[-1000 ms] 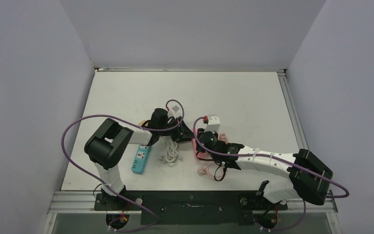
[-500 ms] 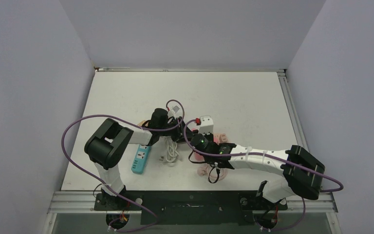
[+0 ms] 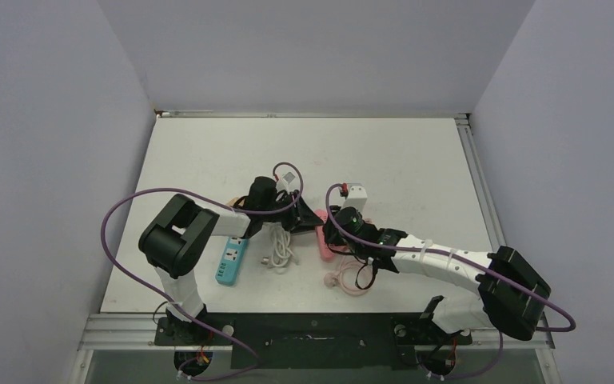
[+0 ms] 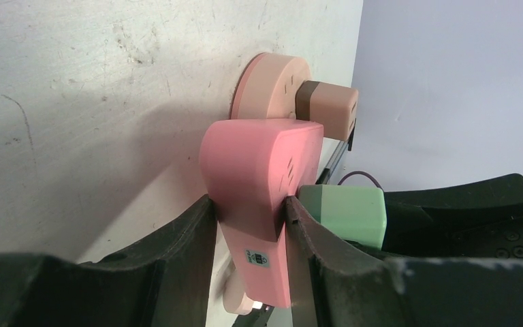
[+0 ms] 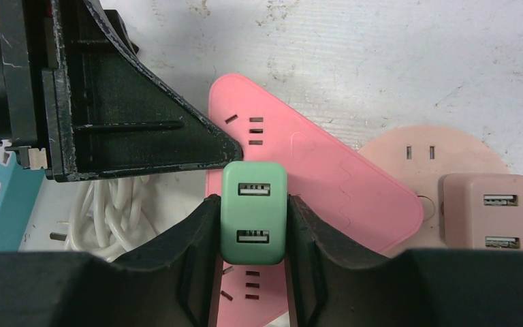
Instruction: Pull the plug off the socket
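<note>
You have one white table (image 3: 400, 152) that carries everything listed here. Your left arm reaches in from the left, and its left gripper (image 4: 248, 211) is clamped across the thickness of the pink power strip (image 4: 255, 170), one finger on its slotted face and one on its back. Your right arm comes in from the right, and its right gripper (image 5: 253, 211) is closed on the green plug (image 5: 253, 248), one finger on each side of it. The pink power strip is triangular with rounded corners and lies near the table's middle, between the two grippers. A blue power strip (image 3: 230, 262) lies to the left, well apart from the pink one. A round peach socket (image 5: 449, 153) sits just beside the pink strip's far end. A loose bundle of white cable (image 3: 280, 248) lies between the blue and pink strips. A tan plug (image 5: 487, 211) with two USB ports stands on the round socket. The green plug, also with two USB ports, sits against the pink strip's slotted face near the end the left gripper holds; you cannot tell whether its prongs are seated.
</note>
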Action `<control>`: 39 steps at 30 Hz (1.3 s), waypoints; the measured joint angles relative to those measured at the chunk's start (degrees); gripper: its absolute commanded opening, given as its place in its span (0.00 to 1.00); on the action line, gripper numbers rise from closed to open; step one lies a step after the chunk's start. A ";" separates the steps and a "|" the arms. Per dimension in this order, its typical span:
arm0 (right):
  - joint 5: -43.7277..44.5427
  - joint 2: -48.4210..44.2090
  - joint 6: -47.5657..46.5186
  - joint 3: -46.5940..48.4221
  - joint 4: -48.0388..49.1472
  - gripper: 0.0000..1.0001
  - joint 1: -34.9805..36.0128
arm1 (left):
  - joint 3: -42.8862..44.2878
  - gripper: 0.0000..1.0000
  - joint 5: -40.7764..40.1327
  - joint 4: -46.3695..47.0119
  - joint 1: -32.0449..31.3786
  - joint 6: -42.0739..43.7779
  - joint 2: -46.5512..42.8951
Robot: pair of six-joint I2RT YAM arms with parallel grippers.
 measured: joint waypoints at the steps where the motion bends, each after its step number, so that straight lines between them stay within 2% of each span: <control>1: -0.02 0.00 0.00 0.00 0.00 0.05 -0.02 | 0.00 0.14 0.00 -0.02 0.00 0.02 0.00; 6: 1.22 0.00 -0.22 0.02 -0.26 0.05 0.74 | 0.04 0.14 0.07 -0.17 -0.04 0.07 0.00; 16: 13.49 4.15 -2.62 5.14 -7.28 0.05 8.24 | 0.04 0.13 1.11 -0.96 -0.57 0.83 0.00; 22: 17.00 5.33 -3.06 6.91 -8.59 0.05 9.75 | 0.04 0.14 1.11 -1.14 -0.55 1.05 0.00; 27: 15.23 4.85 -2.95 6.84 -8.26 0.05 8.61 | 0.04 0.14 1.05 -1.18 -0.50 1.25 0.00; 32: 6.93 0.37 -1.44 3.08 -3.52 0.05 2.58 | 0.26 0.13 0.68 -1.20 -0.44 1.40 0.00; 36: 5.81 -1.18 -1.33 1.99 -0.79 0.05 -1.68 | 0.26 0.14 1.49 -2.01 -0.44 1.64 -0.02; 39: 5.66 -1.18 -1.36 1.99 0.13 0.05 -1.97 | 0.26 0.13 1.77 -2.19 -0.44 1.92 -0.02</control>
